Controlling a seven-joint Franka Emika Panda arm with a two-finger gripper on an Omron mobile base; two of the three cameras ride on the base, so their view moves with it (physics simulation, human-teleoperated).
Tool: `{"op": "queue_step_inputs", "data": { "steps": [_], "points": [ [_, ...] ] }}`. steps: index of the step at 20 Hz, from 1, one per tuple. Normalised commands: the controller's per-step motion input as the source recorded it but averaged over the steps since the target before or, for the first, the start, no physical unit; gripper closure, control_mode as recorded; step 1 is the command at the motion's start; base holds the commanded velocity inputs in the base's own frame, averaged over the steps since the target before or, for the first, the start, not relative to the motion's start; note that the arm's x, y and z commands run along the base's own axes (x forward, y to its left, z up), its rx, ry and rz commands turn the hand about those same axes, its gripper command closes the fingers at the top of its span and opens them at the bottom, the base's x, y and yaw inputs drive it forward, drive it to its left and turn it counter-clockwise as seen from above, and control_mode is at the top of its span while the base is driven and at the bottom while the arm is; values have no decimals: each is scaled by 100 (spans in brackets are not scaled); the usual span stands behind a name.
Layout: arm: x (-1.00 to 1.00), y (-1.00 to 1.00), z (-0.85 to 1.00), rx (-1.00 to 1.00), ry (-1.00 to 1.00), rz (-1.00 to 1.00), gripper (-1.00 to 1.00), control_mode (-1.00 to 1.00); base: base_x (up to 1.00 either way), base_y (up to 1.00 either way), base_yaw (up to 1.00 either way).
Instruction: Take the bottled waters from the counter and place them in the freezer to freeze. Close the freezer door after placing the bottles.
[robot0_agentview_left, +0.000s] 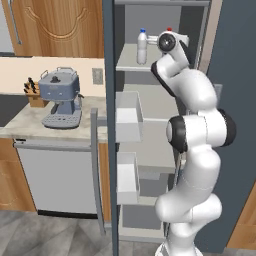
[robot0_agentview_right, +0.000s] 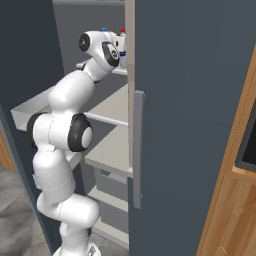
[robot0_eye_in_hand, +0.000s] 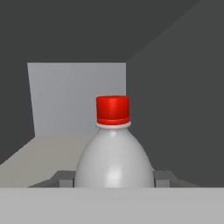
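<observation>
Your pincer (robot0_eye_in_hand: 113, 178), closed on the red-capped bottle (robot0_eye_in_hand: 113, 148) at frame centre, holds it over the upper freezer shelf (robot0_agentview_left: 129, 62) beside the blue-capped bottle (robot0_agentview_left: 142, 47); next, release, withdraw, shut the freezer door (robot0_agentview_left: 108, 165).

You see a smooth, faintly glossy plastic red-capped bottle (robot0_eye_in_hand: 113, 162), matt pale grey freezer shelves (robot0_agentview_left: 160, 150), a marbled stone counter (robot0_agentview_left: 30, 122), warm grained wooden cabinets (robot0_agentview_left: 55, 25), and a glossy white arm (robot0_agentview_left: 195, 145).
</observation>
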Motion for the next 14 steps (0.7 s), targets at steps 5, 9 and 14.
{"op": "queue_step_inputs", "data": {
  "steps": [5,9,14],
  "points": [
    [53,0,-20,0,0,0,100,-100,0,0,0],
    [38,-10,-35,0,0,0,100,-100,0,0,0],
    [-10,-12,-41,1,0,-2,100,-100,0,0,0]
  ]
}}
